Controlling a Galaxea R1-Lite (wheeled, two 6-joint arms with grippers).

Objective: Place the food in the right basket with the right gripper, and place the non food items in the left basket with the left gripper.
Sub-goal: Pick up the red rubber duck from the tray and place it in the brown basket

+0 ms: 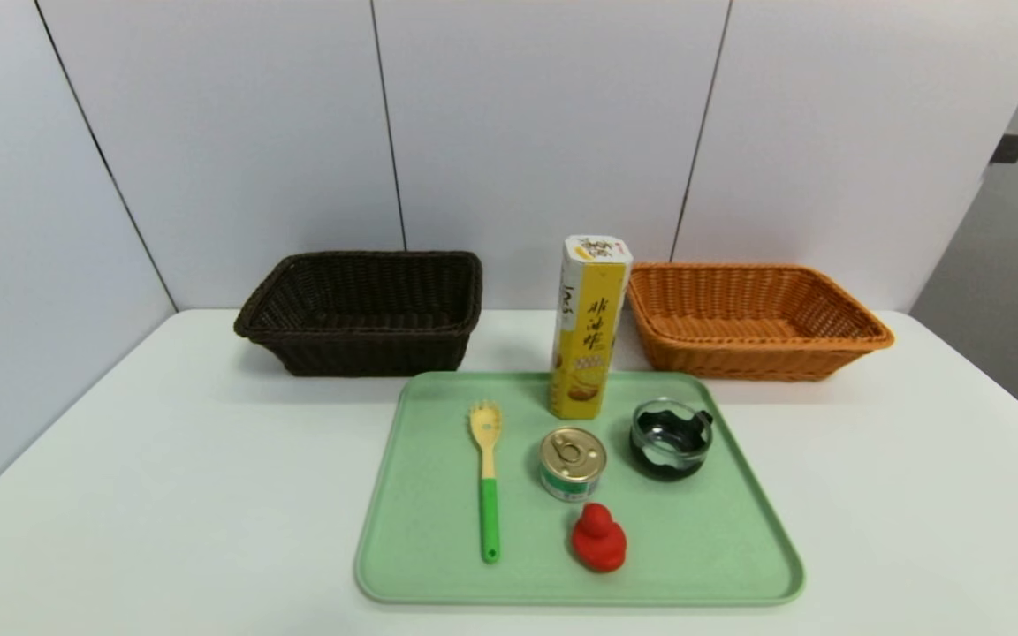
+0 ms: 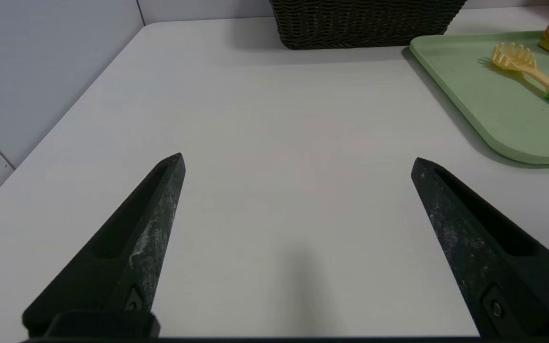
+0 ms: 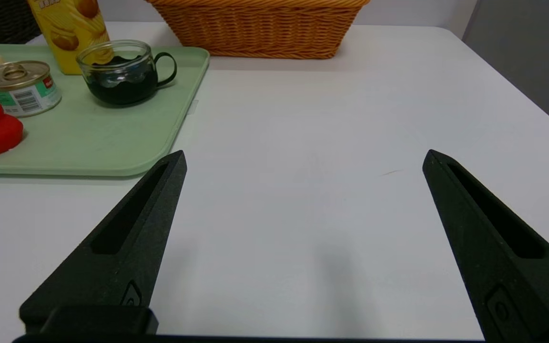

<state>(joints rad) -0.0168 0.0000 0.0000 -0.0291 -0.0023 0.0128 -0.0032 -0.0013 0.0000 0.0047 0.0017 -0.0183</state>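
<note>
On the green tray [image 1: 438, 565] stand a tall yellow carton [image 1: 588, 327] and a small tin [image 1: 572, 463], with a red duck [image 1: 598, 539], a wooden pasta fork with green handle [image 1: 487, 477] and a dark glass dish [image 1: 671, 438]. The dark brown left basket [image 1: 363, 311] and the orange right basket [image 1: 749, 318] sit behind the tray. My left gripper [image 2: 297, 162] is open over bare table on the tray's left side. On the tray's right, my right gripper [image 3: 304, 157] is open over bare table. Neither gripper shows in the head view.
The white table [image 1: 164, 495] ends at a grey wall behind the baskets and on the left. Its right edge [image 3: 517, 85] drops off beyond the orange basket [image 3: 260, 28]. The tray's edge [image 2: 493, 143] lies near the left gripper.
</note>
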